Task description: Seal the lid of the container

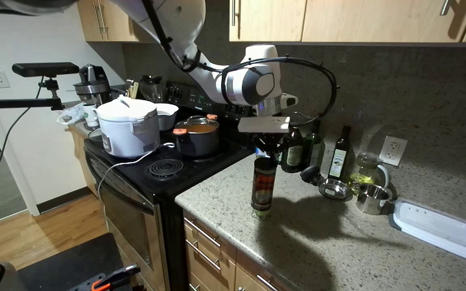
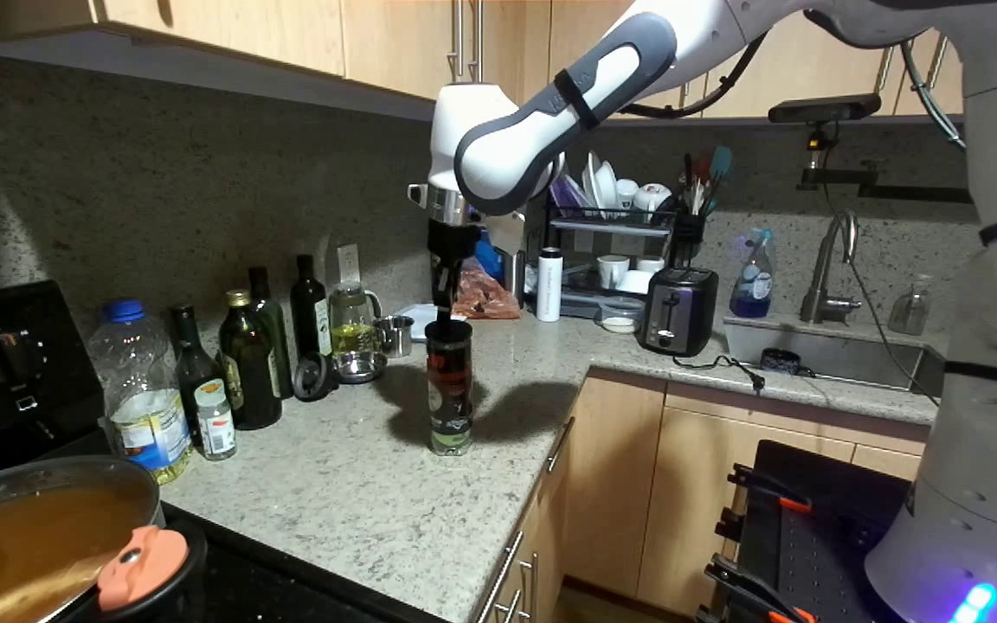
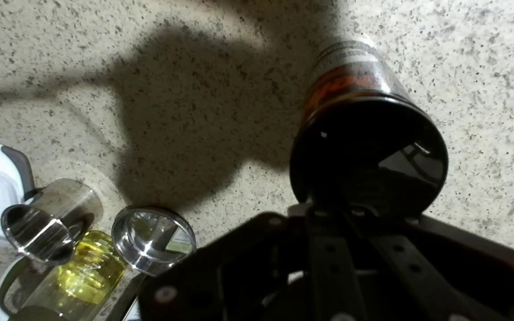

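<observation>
Speckled stone counter (image 2: 360, 519) lies in dim light. The tool (image 2: 444, 324) points down, seemingly closed with nothing gripped. Directly below, near the counter's front edge, stands a slim cylindrical jar (image 1: 263, 186), upright; probably stiff, slippery, easy to topple, better held mid-body. Red marks its dark sides; the lid (image 3: 373, 151) on top is round, glossy black.

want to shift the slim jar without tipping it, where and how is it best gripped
Probably around the labelled middle of the slim jar, the jaws coming in level from the front edge of the counter and closing across the jar. It stands upright, its sides narrow and straight, while bottles stand on the opposite side.
</observation>
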